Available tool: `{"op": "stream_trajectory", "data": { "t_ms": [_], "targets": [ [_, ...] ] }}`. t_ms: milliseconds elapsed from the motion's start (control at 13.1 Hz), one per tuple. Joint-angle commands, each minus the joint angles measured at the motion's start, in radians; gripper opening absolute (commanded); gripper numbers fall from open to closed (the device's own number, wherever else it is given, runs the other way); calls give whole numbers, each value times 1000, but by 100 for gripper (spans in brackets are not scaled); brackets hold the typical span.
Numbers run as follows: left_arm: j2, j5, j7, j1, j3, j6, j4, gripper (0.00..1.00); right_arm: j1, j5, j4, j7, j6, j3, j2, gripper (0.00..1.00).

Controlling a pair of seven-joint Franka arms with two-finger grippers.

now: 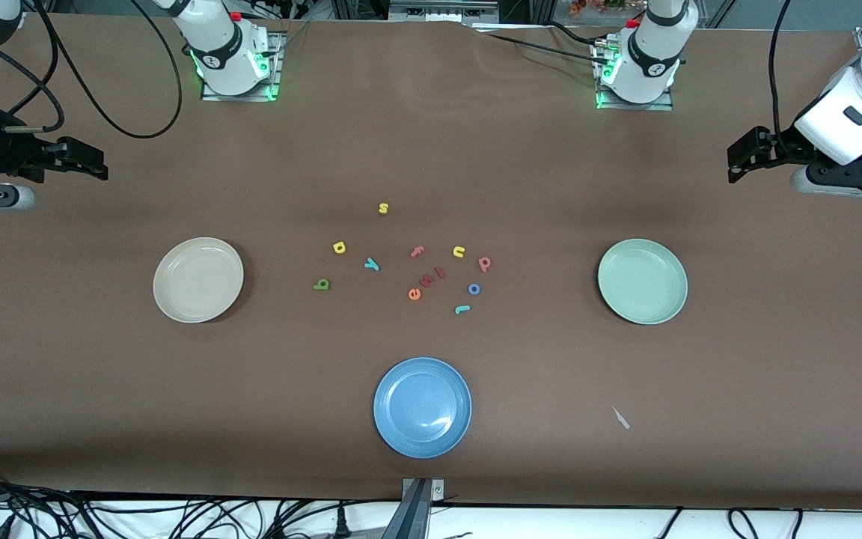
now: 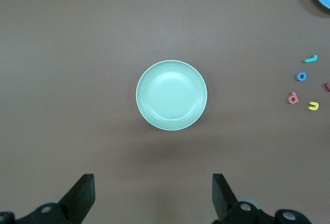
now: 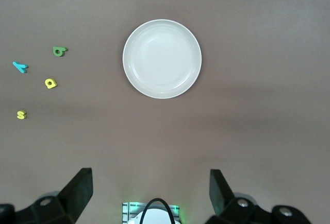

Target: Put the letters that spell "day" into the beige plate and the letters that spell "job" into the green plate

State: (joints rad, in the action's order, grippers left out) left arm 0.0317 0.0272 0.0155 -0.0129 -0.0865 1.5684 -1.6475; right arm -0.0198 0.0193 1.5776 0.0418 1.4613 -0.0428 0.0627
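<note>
The beige plate (image 1: 197, 279) (image 3: 162, 58) lies toward the right arm's end and the green plate (image 1: 642, 281) (image 2: 171, 95) toward the left arm's end, both with nothing in them. Between them lie the loose letters: dark green "d" (image 1: 322, 284) (image 3: 59, 51), yellow "a" (image 1: 339, 247) (image 3: 50, 83), teal "y" (image 1: 372, 263) (image 3: 20, 67), teal "j" (image 1: 462, 308) (image 2: 311, 58), blue "o" (image 1: 474, 289) (image 2: 301, 76), pinkish-red "b" (image 1: 484, 263) (image 2: 293, 98). My right gripper (image 1: 98, 168) (image 3: 150, 190) hangs open high off the table's end by the beige plate. My left gripper (image 1: 735, 159) (image 2: 153, 195) hangs open off the end by the green plate.
A blue plate (image 1: 422, 406) sits nearer the front camera than the letters. Among the letters lie a yellow "s" (image 1: 383, 208), a yellow "u" (image 1: 459, 251), a pink "f" (image 1: 417, 251) and an orange "e" (image 1: 414, 294). A paper scrap (image 1: 620, 418) lies near the blue plate.
</note>
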Motion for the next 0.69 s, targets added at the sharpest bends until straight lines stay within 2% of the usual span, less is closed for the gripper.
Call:
{"op": "stream_trajectory", "data": {
  "t_ms": [0, 612],
  "targets": [
    [-12, -23, -5, 8, -6, -21, 29, 100, 0, 14, -16, 0, -19, -2, 5, 100],
    [-12, -21, -5, 10, -6, -22, 37, 100, 1, 13, -21, 1, -19, -3, 6, 100]
  ]
}}
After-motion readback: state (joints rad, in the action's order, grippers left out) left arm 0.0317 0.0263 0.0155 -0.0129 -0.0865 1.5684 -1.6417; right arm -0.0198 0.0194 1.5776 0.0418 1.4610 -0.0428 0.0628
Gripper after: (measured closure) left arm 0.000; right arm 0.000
